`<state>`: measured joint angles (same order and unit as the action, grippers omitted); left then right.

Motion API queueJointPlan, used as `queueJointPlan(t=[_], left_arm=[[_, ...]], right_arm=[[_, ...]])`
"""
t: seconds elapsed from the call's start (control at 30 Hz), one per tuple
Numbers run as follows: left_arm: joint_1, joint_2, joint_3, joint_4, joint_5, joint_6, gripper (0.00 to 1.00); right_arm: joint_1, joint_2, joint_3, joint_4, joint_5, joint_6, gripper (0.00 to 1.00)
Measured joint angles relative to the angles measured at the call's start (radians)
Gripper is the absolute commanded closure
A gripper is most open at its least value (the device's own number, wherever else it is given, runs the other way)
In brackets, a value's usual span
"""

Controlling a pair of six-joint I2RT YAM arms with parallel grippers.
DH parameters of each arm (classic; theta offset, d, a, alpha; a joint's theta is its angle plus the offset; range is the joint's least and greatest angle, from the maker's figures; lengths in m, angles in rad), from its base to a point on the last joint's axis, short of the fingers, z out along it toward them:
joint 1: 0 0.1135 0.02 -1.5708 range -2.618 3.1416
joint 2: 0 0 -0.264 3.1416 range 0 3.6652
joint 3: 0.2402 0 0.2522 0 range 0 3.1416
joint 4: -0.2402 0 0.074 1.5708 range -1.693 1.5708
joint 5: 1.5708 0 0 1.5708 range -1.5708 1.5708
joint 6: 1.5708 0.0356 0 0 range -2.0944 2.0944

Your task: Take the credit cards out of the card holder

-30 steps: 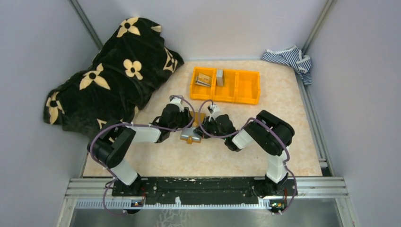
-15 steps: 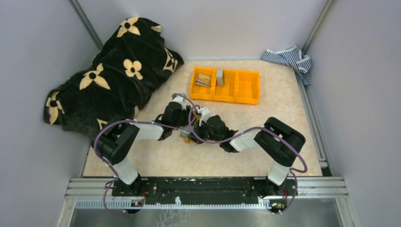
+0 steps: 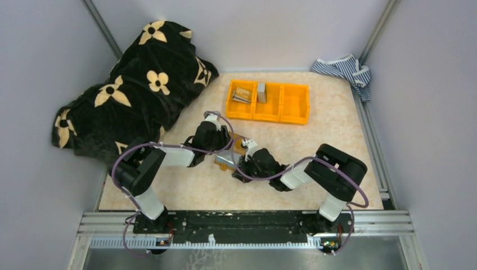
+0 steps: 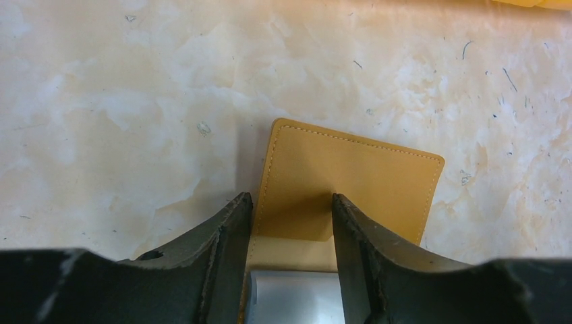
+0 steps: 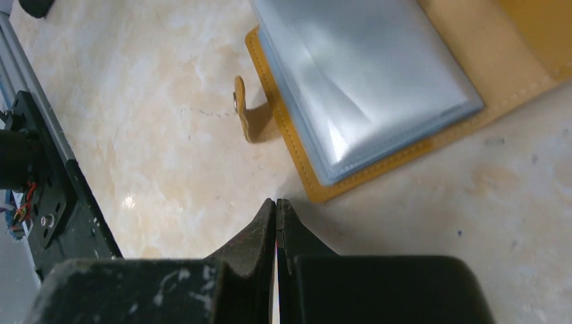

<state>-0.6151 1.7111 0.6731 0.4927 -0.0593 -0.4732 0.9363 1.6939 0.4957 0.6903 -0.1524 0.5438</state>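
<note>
One pale marbled table point(image 3: 337, 146) carries everything, and the orange bin point(image 3: 295, 104) at its far side serves as the landmark. One black blanket point(image 3: 129, 84) patterned with cream flowers lies heaped to the left of the bin, and it is far bigger than the bin. Two black-and-white arms reach in from the near edge and meet in front of the bin. The bin itself has three compartments. A few small grey and tan items point(image 3: 243, 94) sit toward its left end, too small to name. One blue-and-white striped cloth point(image 3: 343, 70) is bunched in the corner to the right of the bin and beyond it.

One card holder point(image 4: 378, 182) lies flat and unfolded on the table just in front of the bin's left end. Its outside is orange-tan with a stitched edge. Inside is a stack of shiny grey-blue sleeves point(image 5: 357, 81), and one small snap tab point(image 5: 246, 111) stands up at the edge.

On the left gripper point(image 4: 291, 206), the fingers stand apart over the tan flap, and contact cannot be judged. On the right gripper point(image 5: 276, 202), the fingers are pressed together on nothing, just beside the holder's corner on the side away from the bin
</note>
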Motion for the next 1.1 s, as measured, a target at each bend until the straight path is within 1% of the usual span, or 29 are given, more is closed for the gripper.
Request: queueJointPlan(t=[0.13, 0.33, 0.47, 0.6, 0.8, 1.1], left_arm=[[0.0, 0.0, 0.002, -0.004, 0.0, -0.005, 0.46], [-0.012, -0.004, 0.002, -0.015, -0.006, -0.013, 0.47], [-0.019, -0.014, -0.008, -0.02, -0.009, -0.029, 0.47], [-0.027, -0.042, -0.035, -0.029, -0.009, -0.039, 0.47], [-0.04, -0.087, -0.07, -0.058, -0.014, -0.055, 0.47], [-0.058, -0.201, -0.156, -0.123, -0.067, -0.093, 0.48]], right_arm=[[0.004, -0.047, -0.058, 0.013, 0.023, 0.018, 1.0], [-0.013, -0.054, -0.064, 0.016, 0.051, 0.035, 1.0], [-0.105, -0.053, -0.077, 0.048, 0.019, 0.061, 1.0], [-0.17, -0.053, -0.078, 0.043, 0.015, 0.058, 1.0], [-0.193, -0.048, -0.05, 0.01, -0.008, 0.031, 1.0], [-0.22, 0.058, 0.045, 0.043, -0.048, 0.02, 1.0]])
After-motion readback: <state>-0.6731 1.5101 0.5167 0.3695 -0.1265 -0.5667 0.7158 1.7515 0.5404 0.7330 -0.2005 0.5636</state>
